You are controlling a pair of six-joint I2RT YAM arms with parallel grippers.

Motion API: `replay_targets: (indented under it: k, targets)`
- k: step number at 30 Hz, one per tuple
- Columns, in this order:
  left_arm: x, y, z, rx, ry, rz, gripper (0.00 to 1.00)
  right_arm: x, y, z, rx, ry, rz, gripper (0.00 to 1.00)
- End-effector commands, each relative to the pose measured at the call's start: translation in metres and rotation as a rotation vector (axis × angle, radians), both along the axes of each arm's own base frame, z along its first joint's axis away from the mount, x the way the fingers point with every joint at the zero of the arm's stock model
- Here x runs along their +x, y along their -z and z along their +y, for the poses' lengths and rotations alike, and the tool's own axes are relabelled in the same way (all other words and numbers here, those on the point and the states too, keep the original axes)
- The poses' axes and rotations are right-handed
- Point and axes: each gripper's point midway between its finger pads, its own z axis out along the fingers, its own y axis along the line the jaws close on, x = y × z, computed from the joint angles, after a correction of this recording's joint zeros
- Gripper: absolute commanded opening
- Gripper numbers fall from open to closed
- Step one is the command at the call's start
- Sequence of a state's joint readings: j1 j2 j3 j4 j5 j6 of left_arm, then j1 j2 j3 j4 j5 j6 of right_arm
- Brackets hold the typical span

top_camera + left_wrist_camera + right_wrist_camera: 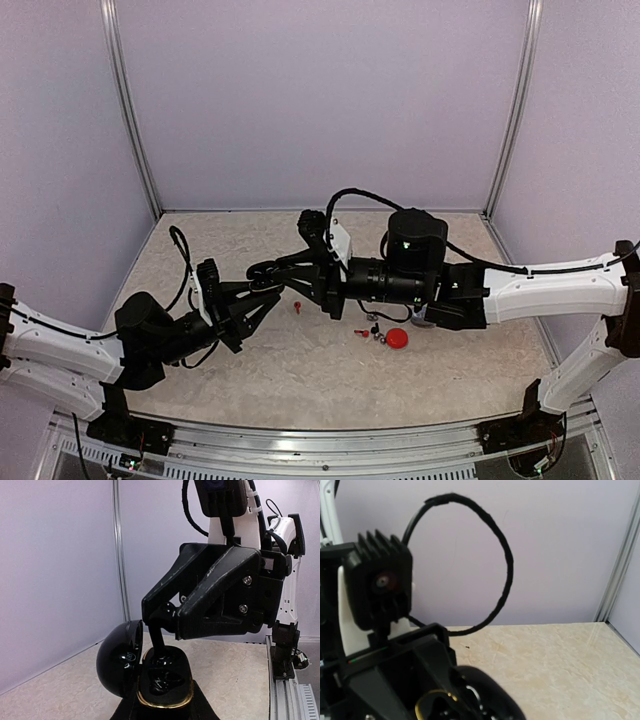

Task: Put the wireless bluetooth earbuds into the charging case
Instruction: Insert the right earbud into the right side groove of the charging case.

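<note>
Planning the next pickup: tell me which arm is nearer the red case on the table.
Right. The right arm runs close by the red case, just beyond it in the top view; the left arm lies well off to its left.

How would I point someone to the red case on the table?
Find the right arm reaching across the table. Right by its wrist, on the side nearer the bases, lies the red case, round and far bigger than the tiny earbuds beside it.

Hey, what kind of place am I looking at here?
Probably a robot test booth in a lab: plain lilac walls joined by metal posts, a stone-patterned tabletop, and two robot arms fixed to a rail.
</note>
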State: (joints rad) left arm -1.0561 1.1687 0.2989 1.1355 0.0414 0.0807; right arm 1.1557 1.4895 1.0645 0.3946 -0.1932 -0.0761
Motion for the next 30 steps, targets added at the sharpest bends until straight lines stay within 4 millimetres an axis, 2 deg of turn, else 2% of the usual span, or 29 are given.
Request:
replay_targets:
  k: [1,16,25,30]
  targets:
    - [-0.007,-0.019,0.006,-0.064,0.007,-0.041,0.05,0.006,0.011,0.008,-0.032,0.025,0.037,0.16]
    - [-0.007,-0.025,0.014,-0.092,-0.013,-0.049,0.05,0.015,0.029,0.008,-0.067,0.084,0.153,0.14]
    - [-0.014,-0.017,0.011,-0.017,0.001,-0.129,0.06,0.016,0.024,0.003,-0.061,0.102,0.176,0.12]
    - [-0.013,-0.020,0.014,-0.009,-0.020,-0.144,0.06,0.015,0.030,0.003,-0.078,0.099,0.174,0.10]
